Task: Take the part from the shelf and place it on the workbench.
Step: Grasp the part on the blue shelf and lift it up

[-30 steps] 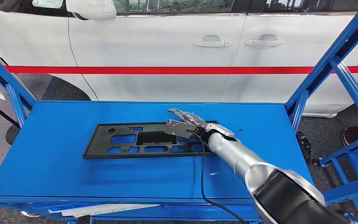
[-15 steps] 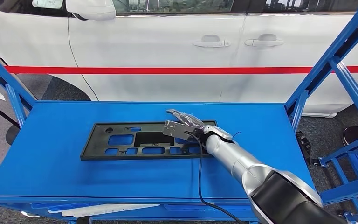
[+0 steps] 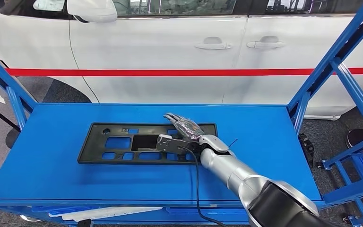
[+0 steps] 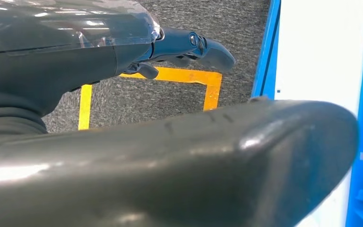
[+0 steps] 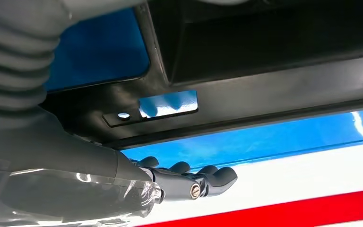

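Head view: a white car (image 3: 179,52) with a red stripe stands past the blue shelf (image 3: 52,156) at 12 o'clock, and blue frame posts (image 3: 333,71) rise at 3 and 9 o'clock. A black cable (image 3: 197,184) trails from the right arm toward 6 o'clock. The part (image 3: 123,142), a flat black panel with cut-outs, lies on the shelf near its middle. The right hand (image 3: 182,135) covers the part's 3 o'clock end, fingers stretched over the far edge and thumb over the near side; whether it actually grips the part cannot be told. Against a second ago, the part lies further toward 9 o'clock and the hand with it.

Left wrist view: the left hand (image 4: 137,52) hangs over grey carpet (image 4: 189,28) with a yellow floor marking (image 4: 208,80); dark fingers (image 4: 203,47) reach out with nothing in them. A blue edge (image 4: 264,47) runs alongside.

Right wrist view: the part (image 5: 264,94) fills the space just beside the hand (image 5: 137,184), whose fingers (image 5: 212,177) lie straight and close together along the part's far edge, with the shelf's blue surface (image 5: 99,52) showing through a cut-out.
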{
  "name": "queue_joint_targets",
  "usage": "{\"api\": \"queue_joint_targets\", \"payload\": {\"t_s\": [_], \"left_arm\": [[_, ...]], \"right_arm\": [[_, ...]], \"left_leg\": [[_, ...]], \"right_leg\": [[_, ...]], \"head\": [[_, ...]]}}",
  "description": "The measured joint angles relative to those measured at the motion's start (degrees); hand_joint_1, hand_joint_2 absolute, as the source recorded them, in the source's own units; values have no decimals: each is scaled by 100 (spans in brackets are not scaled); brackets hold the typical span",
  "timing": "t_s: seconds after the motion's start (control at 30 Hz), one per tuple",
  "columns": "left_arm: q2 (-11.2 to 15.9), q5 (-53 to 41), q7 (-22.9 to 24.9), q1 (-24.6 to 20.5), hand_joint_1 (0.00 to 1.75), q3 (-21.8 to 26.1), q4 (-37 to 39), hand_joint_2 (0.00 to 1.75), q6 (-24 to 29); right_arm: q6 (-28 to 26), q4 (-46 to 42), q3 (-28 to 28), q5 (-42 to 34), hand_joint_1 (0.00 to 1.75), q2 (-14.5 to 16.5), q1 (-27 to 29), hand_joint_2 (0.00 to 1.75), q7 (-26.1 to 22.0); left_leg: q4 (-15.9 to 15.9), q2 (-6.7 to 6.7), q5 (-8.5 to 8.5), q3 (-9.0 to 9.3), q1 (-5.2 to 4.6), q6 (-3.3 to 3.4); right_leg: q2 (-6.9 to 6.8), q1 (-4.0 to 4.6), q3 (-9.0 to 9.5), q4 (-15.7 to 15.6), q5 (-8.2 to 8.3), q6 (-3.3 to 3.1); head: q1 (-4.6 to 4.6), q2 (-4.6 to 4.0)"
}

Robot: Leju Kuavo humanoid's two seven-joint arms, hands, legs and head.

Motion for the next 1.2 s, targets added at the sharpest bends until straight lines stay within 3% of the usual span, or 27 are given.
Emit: {"api": "queue_joint_targets", "payload": {"t_s": [0.73,1.1,1.2], "left_arm": [[8,-47,120,4,0,2,0,0,-385],[44,-202,176,4,0,-14,0,0,-209],[44,-221,176,3,0,-21,0,0,-198]], "right_arm": [[-121,-11,-145,147,0,13,137,175,19],[-136,-49,-309,375,0,45,200,175,-4],[-138,-62,-350,419,0,46,219,44,-29]], "left_leg": [[0,1,-3,31,9,-6],[0,1,-5,31,8,-6],[0,1,-4,31,8,-6]], "right_leg": [[-6,2,34,1,-8,-11],[-6,2,34,1,-11,-9],[-6,1,34,1,-11,-9]], "head": [[0,0],[0,0],[0,0]]}}
